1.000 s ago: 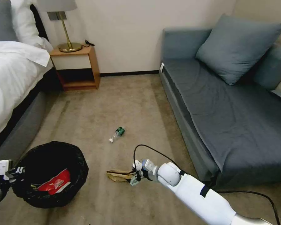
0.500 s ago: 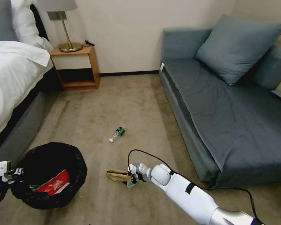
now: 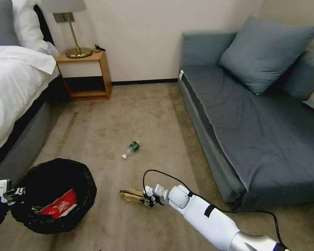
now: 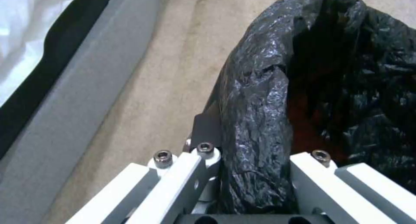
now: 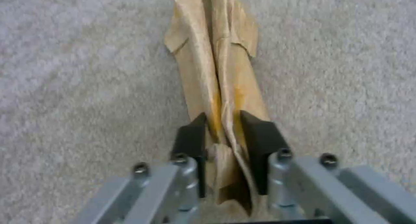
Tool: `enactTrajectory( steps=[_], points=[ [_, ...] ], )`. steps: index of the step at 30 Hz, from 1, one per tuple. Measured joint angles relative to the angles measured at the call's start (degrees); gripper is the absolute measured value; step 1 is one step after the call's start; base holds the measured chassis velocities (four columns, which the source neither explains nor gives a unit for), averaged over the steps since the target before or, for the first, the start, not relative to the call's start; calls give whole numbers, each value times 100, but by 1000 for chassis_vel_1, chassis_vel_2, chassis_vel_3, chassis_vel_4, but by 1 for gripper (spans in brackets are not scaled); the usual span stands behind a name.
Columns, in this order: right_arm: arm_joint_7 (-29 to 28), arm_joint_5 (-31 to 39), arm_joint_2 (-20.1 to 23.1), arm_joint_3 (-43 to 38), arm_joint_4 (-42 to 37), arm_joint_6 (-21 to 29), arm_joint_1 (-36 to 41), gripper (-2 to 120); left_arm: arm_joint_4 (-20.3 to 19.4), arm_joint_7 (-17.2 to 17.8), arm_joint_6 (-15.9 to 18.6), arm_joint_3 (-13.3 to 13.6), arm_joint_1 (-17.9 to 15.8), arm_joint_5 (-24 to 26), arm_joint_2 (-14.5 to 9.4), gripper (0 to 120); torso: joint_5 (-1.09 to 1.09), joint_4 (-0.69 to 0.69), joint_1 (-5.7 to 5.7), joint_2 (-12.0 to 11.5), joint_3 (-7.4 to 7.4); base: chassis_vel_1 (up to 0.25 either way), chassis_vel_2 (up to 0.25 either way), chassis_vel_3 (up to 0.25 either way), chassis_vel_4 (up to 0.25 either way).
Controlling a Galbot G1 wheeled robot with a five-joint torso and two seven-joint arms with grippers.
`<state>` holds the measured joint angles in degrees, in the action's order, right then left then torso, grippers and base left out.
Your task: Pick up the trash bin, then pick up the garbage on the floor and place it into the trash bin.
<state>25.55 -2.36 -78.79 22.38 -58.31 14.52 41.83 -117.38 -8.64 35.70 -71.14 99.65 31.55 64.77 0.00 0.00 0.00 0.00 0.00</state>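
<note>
Centrally, the crumpled brown paper bag (image 3: 132,196) lies flat on the carpet (image 3: 136,118) near the sofa (image 3: 254,115), its long axis running from the right gripper (image 3: 148,201) toward the trash bin (image 3: 54,195). The right wrist view shows the black fingertips (image 5: 190,143) still apart on either side of the bag's near end, closing on the folded paper between them. A small clear bottle (image 3: 130,149) with green label lies farther out on the carpet, white cap pointing toward the bed (image 3: 14,83). The left gripper (image 4: 247,185) clamps the bin's bag-covered rim, one finger inside and one outside; a red-white wrapper (image 3: 59,204) rests inside the black liner (image 4: 346,71).
</note>
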Motion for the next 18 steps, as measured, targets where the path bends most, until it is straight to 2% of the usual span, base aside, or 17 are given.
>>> enactTrajectory(
  steps=[1,3,5,11,13,15,16,18],
  points=[
    [-22,-4,3,0,-1,4,12,16,0,0,-1,-1,1,1,2,6,0,0,0,0,0,0,0,0,0],
    [-40,-6,6,0,-4,10,18,13,0,0,-1,-1,1,1,2,6,0,0,0,0,0,0,0,0,0],
    [-134,8,21,-6,-67,64,48,2,0,0,-2,-2,-9,3,6,6,0,0,0,0,0,0,0,0,0],
    [-335,264,117,-131,-460,254,129,2,0,-1,-4,3,-20,5,20,6,0,0,0,0,0,0,0,0,0],
    [-487,587,240,-215,-889,467,193,2,1,0,-6,3,-23,6,29,6,-1,0,0,0,0,0,0,0,0],
    [-739,1154,441,-370,-1728,917,277,2,3,-4,-17,15,-38,8,38,6,0,0,0,0,0,0,0,0,0],
    [-739,1154,441,-370,-1728,917,277,2,3,-4,-17,15,-38,8,38,6,0,0,0,0,0,0,0,0,0],
    [-964,1592,463,-486,-2332,1158,279,2,10,-7,-20,35,-48,10,32,6,-1,-1,0,0,0,0,0,0,0]
  ],
)
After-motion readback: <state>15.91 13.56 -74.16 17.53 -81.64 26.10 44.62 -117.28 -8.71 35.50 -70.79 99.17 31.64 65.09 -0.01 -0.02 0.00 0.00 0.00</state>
